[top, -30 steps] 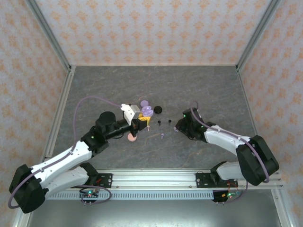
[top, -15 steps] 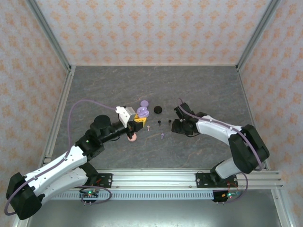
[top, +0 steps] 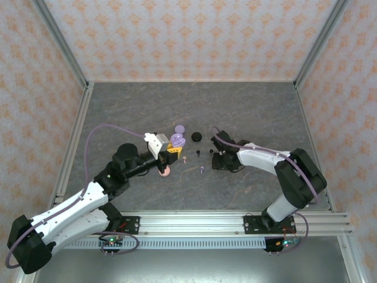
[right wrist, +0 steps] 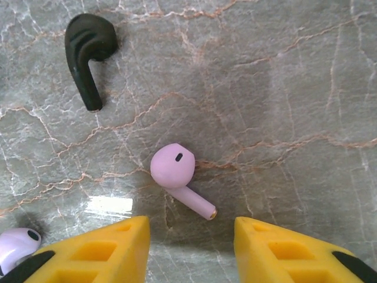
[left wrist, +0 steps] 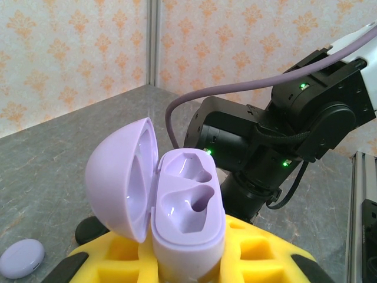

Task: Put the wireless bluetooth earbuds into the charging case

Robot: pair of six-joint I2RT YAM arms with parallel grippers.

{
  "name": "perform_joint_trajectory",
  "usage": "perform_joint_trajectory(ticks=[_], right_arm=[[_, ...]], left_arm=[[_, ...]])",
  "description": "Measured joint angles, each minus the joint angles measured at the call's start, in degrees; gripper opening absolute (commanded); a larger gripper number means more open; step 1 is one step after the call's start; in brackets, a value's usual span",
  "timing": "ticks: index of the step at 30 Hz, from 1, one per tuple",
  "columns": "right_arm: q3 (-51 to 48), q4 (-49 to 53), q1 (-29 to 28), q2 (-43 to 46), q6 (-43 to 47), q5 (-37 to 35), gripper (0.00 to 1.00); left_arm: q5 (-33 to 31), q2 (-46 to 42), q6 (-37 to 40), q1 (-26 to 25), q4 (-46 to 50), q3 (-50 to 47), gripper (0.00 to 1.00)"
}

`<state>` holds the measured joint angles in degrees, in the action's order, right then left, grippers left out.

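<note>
Rail: aluminium, along the near table edge; both arm bases are bolted on it.
Table: grey marbled slab with pale veins; one glare patch in the right wrist view.
Left arm: runs from the low left corner diagonally toward table centre, with a lilac cable looped over it.
Pink case: round, flat on the table just on the near side of the left gripper.
Left gripper: yellow fingers clamped on the base of the open case. The case is lilac and held upright off the table, its lid hinged back to the left and both sockets bare.
Right arm: elbow out to the right, forearm folded back leftward, wrist low over the table centre.
Right gripper: points down with its yellow fingers partly apart and nothing between them.
Lilac bud: lies on the table just ahead of the finger gap, stem toward the right finger, touching neither.
Pale bud: on the table beside the other finger, at the frame edge.
Black bud: on the table, further out, well apart from the lilac bud.
Closed case: lilac, on the table beyond the left gripper.
Black case: on the table near the closed case, not touching it.
Walls: cream paper with an orange floral motif, on three sides.
Posts: aluminium, at the far corners.
</note>
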<state>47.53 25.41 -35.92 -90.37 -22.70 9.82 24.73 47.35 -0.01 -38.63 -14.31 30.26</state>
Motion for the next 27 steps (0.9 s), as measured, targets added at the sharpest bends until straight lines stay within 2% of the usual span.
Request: perform_joint_trajectory(ticks=[10, 18, 27], right_arm=[[4.7, 1.7, -1.6, -1.2, 2.7, -4.9, 0.42], [5.3, 2.3, -1.6, -3.5, 3.1, -5.5, 0.44], [5.3, 2.3, -1.5, -4.8, 2.9, -4.2, 0.35]], left_arm=[[-0.2, 0.0, 0.0, 0.0, 0.0, 0.0, 0.05], [-0.2, 0.0, 0.0, 0.0, 0.0, 0.0, 0.05], [-0.4, 0.0, 0.0, 0.0, 0.0, 0.0, 0.05]])
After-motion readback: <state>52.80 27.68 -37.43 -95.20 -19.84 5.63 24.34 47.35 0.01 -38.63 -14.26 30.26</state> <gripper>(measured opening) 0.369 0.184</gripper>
